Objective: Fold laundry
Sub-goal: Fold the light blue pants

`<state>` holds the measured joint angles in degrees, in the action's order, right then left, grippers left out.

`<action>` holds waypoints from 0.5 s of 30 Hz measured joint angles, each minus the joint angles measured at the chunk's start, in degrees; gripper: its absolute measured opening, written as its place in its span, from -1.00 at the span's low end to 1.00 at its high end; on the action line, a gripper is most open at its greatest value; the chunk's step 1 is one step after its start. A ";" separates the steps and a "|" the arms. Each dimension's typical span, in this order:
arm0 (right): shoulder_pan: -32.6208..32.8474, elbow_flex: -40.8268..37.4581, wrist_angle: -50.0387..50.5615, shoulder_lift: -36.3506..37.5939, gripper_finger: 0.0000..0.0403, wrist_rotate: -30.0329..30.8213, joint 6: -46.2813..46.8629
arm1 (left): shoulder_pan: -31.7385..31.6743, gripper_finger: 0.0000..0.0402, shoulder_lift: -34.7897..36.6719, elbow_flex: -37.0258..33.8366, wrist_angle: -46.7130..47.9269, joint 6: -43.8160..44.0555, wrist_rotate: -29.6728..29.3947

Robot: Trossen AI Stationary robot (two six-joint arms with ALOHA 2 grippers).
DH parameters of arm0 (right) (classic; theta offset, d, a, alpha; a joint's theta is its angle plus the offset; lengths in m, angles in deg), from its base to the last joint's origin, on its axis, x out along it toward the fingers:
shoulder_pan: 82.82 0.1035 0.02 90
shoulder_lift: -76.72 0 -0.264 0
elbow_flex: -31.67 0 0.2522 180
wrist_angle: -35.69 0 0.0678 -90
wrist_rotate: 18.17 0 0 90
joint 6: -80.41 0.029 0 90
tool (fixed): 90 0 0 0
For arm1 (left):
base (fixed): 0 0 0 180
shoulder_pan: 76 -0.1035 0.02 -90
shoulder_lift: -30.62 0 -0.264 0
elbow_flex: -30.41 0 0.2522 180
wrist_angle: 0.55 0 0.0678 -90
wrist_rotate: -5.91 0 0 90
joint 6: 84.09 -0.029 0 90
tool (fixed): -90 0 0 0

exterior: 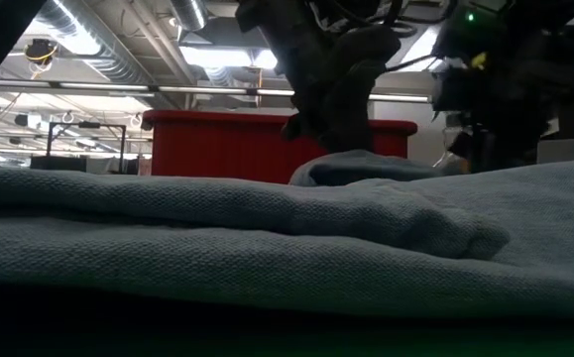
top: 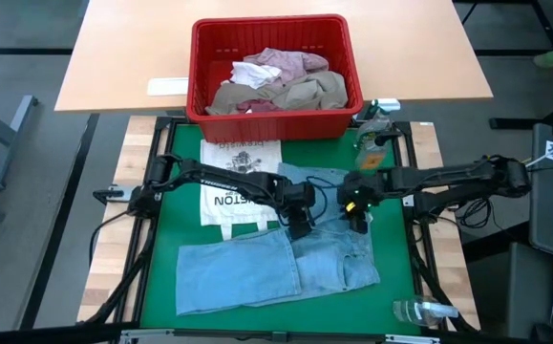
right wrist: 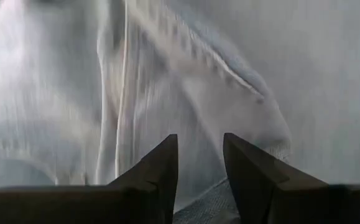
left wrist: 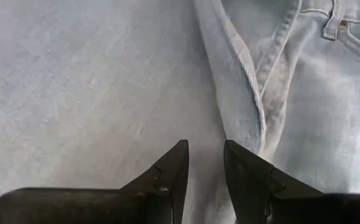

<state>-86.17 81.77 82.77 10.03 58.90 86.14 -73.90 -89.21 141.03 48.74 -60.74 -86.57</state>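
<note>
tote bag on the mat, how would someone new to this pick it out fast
Start at the red basket at the far edge of the green mat. Just in front of it, towards the left arm's side, lies the tote bag, flat on the mat. It is the only white cloth with dark printed lettering; the jeans beside it are plain light blue denim.

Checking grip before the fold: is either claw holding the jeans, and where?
Cannot be told for the left claw. Both claws are over the jeans near the middle, left claw by a seam fold, whether pinching it or not is unclear, right claw part open above bunched denim.
</note>
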 joint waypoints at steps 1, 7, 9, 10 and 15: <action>0.00 0.01 1.99 0.01 -0.36 -0.23 -0.09 | 0.24 -0.52 0.00 0.00 0.00 0.00 -0.08; 0.00 0.13 7.95 0.93 -0.36 -4.45 0.23 | 1.67 -0.52 0.00 -1.92 -0.57 0.05 -0.17; 0.00 0.15 8.34 0.82 -0.36 -6.53 0.07 | 2.05 -0.52 0.00 -2.67 -0.65 0.05 -0.19; 0.00 0.13 8.61 0.80 -0.36 -7.22 0.02 | 2.23 -0.52 0.00 -3.02 -0.65 0.07 -0.19; 0.00 0.19 9.81 0.96 -0.36 -9.11 0.00 | 2.97 -0.52 -0.02 -4.10 -0.81 0.02 -0.25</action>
<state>-86.17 81.96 92.58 11.00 49.79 86.14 -70.93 -89.23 136.93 47.93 -60.71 -86.82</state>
